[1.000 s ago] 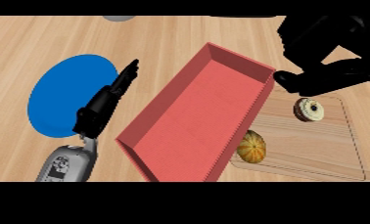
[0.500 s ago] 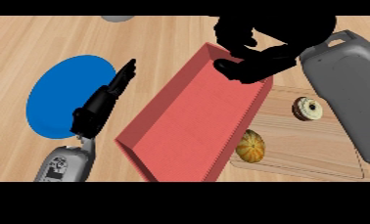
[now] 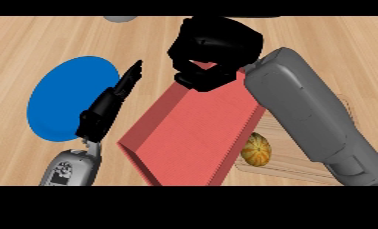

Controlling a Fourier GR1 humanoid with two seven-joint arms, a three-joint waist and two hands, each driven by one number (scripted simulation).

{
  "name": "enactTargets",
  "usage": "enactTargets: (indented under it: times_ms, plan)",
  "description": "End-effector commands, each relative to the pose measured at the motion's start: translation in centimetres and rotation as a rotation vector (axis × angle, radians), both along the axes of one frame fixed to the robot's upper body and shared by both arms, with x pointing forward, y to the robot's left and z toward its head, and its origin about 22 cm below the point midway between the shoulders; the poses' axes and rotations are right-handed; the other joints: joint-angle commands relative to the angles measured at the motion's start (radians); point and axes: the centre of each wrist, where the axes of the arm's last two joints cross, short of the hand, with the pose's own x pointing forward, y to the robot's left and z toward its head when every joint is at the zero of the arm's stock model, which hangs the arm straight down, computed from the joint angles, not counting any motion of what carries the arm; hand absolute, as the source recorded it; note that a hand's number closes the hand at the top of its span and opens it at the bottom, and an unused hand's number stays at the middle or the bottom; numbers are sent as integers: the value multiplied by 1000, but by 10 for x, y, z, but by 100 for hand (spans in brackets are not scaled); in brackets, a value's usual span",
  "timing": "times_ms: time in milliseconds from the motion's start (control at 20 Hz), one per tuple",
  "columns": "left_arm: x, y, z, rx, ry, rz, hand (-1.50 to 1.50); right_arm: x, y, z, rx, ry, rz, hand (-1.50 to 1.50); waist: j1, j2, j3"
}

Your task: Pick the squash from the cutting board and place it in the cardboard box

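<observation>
Wooden counter (image 3: 44, 38) under everything, pale grain running front to back. Middle of view: long red open-topped box (image 3: 199, 138), set on a slant, near end toward the lower edge, far end under the right hand; nothing visible inside on the bare floor of it. Right forearm (image 3: 303, 108), grey and bulky, slanting up from the lower right corner, covering much of the cutting board and the far part of the box's right wall. Blue plate (image 3: 63, 98) left of the box, apart from it, bare. Right hand (image 3: 214, 48) over the far end of the box, black fingers curled inward, nothing visible in the grasp, though the palm side is partly hidden. Left hand (image 3: 111, 103) at the plate's right edge, fingers straight and together, pointing away, holding nothing, at rest. Cutting board (image 3: 295, 165) showing only as a strip of light wood at the lower right, just beside the box's near right corner. Squash (image 3: 256, 149), round, orange-yellow, ribbed, lying on that strip, close against the box's outer wall, below the forearm and well apart from either hand. Small grey rounded thing (image 3: 118, 18) cut off at the top edge, not identifiable. Judged progress: pick not yet made, squash on the board, box without it. Left to do: bring the right hand down to the board, close on the squash, lift over the wall, release inside.
</observation>
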Motion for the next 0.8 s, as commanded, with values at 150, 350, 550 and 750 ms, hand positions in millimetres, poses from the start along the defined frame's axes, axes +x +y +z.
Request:
enactTargets:
  times_ms: [150,350,550,750]
  plan:
    - [-4,-3,4,5,-4,-9,0,3,45,-58,-152,189,-69,-150,8,0,0]
    - [9,3,-11,7,-6,2,0,11,44,-83,-184,277,-39,-150,-1,4,0]
    - [13,1,10,-6,-3,-10,0,18,56,-81,-107,361,20,-150,4,4,0]
    - [-2,-8,4,-1,-27,-28,0,33,35,-85,122,565,-5,-150,27,6,0]
